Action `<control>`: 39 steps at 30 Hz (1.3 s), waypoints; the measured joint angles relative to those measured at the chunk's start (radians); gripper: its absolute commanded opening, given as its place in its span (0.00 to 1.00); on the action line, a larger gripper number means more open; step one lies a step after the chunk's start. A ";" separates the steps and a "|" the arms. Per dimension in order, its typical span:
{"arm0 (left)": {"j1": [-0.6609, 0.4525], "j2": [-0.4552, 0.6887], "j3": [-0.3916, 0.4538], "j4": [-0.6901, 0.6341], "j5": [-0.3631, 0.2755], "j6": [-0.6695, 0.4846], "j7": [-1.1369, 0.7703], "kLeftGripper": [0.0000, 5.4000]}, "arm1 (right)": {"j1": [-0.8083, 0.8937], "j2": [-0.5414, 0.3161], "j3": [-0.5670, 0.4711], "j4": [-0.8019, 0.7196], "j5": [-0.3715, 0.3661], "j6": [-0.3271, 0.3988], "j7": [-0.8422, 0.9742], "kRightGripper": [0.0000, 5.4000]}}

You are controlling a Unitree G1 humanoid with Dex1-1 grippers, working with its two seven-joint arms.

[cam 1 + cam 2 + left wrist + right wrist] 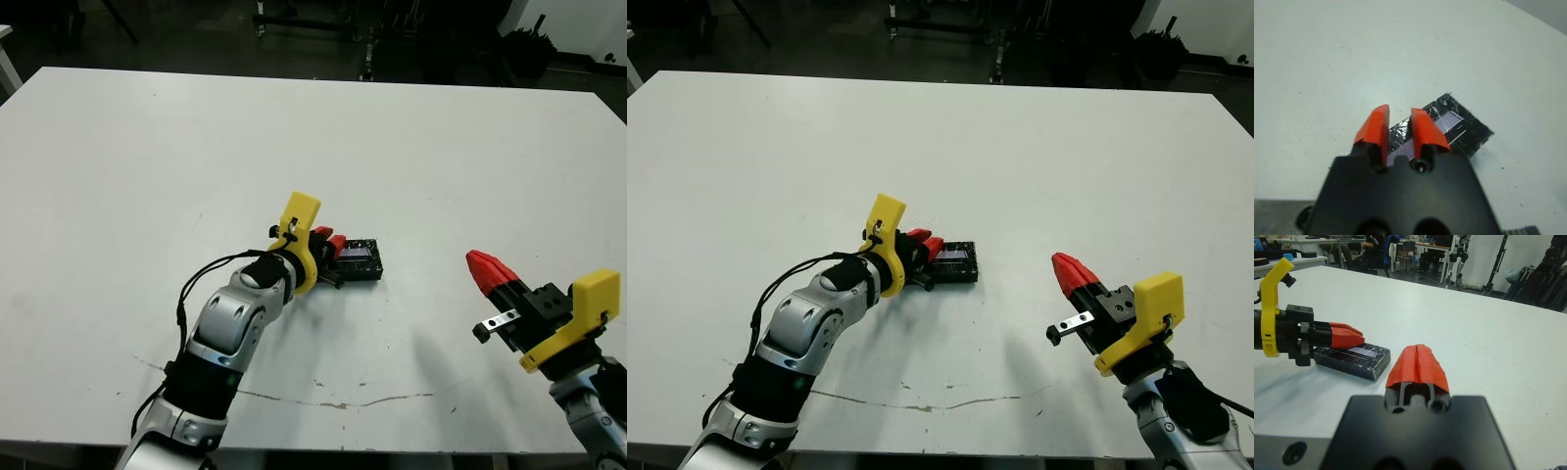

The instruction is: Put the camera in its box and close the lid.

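Note:
A small black box [361,260] lies at the table's middle. The crinkly, glinting lid [1475,131] covers it, and no white lining shows. A bluish glossy strip [1449,121] runs along its top; I cannot tell whether this is the camera's face or a sheen on the lid. My left gripper [331,242] reaches over the box's left end, its fingers [1376,128] a narrow gap apart above the strip. My right gripper [480,262] hovers to the right of the box, well apart from it, shut and empty.
White table [147,166] with a thin crack line [333,401] near its front edge. Dark stands and gear [304,20] sit past the far edge. Seated people [1376,245] show at desks beyond the table.

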 measured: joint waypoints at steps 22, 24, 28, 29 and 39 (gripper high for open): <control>0.126 0.057 0.032 -0.161 -0.039 -0.027 -0.101 0.00 | 0.018 0.016 0.003 -0.016 0.002 -0.012 -0.016 0.00; 0.157 0.109 0.078 -0.271 -0.068 -0.052 -0.131 0.00 | 0.019 0.026 -0.002 -0.019 0.002 -0.028 -0.017 0.00; 0.182 0.176 0.216 -0.467 -0.156 -0.135 -0.162 0.00 | 0.016 0.040 -0.013 -0.036 -0.003 -0.046 -0.042 0.00; 0.191 0.184 0.242 -0.487 -0.170 -0.163 -0.165 0.00 | 0.013 0.046 -0.016 -0.037 -0.004 -0.046 -0.055 0.00; 0.274 0.231 0.432 -0.506 -0.146 -0.415 -0.064 0.00 | -0.063 0.163 -0.026 -0.029 0.018 0.007 -0.248 0.00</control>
